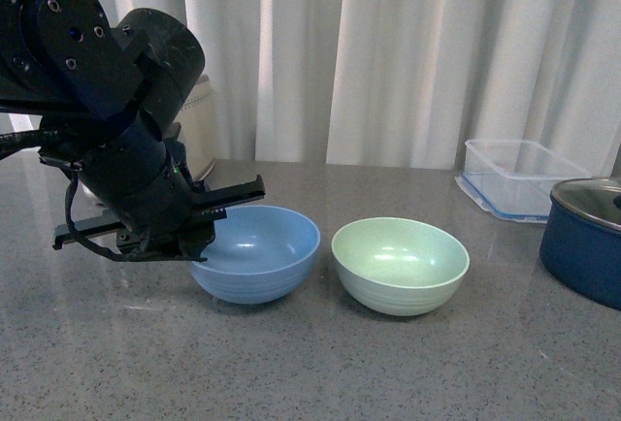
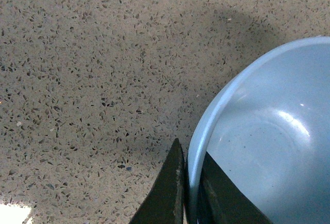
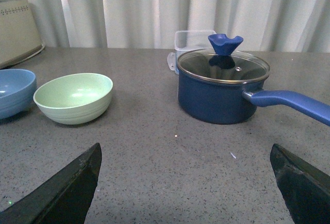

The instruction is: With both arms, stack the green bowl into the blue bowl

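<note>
— What has our left hand (image 1: 199, 235) got?

— It is pinching the rim of the blue bowl (image 1: 257, 251). In the left wrist view one finger (image 2: 170, 193) sits outside the wall and the other inside, with the rim pressed between them. The bowl rests on the speckled grey surface (image 1: 310, 363).

— And where is the green bowl (image 1: 400, 264)?

— It is on the far side of the blue bowl from our left hand, upright on the surface. The two bowls are just beside each other; we cannot tell whether they touch. Nothing holds the green one.

— And our right hand (image 3: 185, 149)?

— It is spread wide, with both fingers low over the surface and nothing between them. The green bowl lies ahead of it, toward our left arm's side and well apart from it, with the blue bowl just past that.

— Anything else near?

— A dark blue pot (image 3: 221, 92) with a glass lid (image 3: 223, 65) stands ahead of our right hand, and a clear container (image 3: 193, 41) sits behind the pot.
</note>
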`<state>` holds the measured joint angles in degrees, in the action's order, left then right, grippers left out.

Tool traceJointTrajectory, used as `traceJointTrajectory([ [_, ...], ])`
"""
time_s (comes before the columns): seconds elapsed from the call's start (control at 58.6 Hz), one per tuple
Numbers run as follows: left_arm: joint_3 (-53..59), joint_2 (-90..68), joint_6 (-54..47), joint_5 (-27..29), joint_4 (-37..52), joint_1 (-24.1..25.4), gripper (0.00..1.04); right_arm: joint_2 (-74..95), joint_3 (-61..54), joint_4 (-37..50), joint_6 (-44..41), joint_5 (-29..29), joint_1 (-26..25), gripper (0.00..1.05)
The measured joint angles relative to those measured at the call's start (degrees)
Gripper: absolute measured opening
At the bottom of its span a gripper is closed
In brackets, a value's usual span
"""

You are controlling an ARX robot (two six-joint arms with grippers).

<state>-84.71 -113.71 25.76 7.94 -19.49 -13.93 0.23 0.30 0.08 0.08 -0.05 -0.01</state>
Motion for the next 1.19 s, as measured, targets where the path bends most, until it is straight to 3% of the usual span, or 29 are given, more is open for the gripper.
traceJointTrajectory([
  [0.409, -1.2, -2.2, -0.2, -0.2, 0.4, -0.2, 0.04, 0.0, 0.0, 0.0, 0.0, 0.0, 0.0, 0.95],
  [0.495, -1.2, -2.3, -0.6, -0.5, 0.4, -0.2, 0.24, 0.0, 0.0, 0.0, 0.0, 0.0, 0.0, 0.95],
  [0.597, -1.2, -2.3, -0.8, -0.7, 0.5, -0.2, 0.38, 0.0, 0.0, 0.0, 0.0, 0.0, 0.0, 0.95],
  [0.751, 0.2, -1.2, -1.1, -0.6, 1.4, 0.0, 0.68, 0.0, 0.0, 0.0, 0.0, 0.0, 0.0, 0.95],
  [0.904, 7.1, 6.1, -4.3, 2.7, 6.5, 0.0, 0.98, 0.0, 0.0, 0.0, 0.0, 0.0, 0.0, 0.95],
  [1.194, 26.0, 26.8, -15.3, 8.3, 16.5, 0.4, 0.98, 0.0, 0.0, 0.0, 0.0, 0.0, 0.0, 0.95],
])
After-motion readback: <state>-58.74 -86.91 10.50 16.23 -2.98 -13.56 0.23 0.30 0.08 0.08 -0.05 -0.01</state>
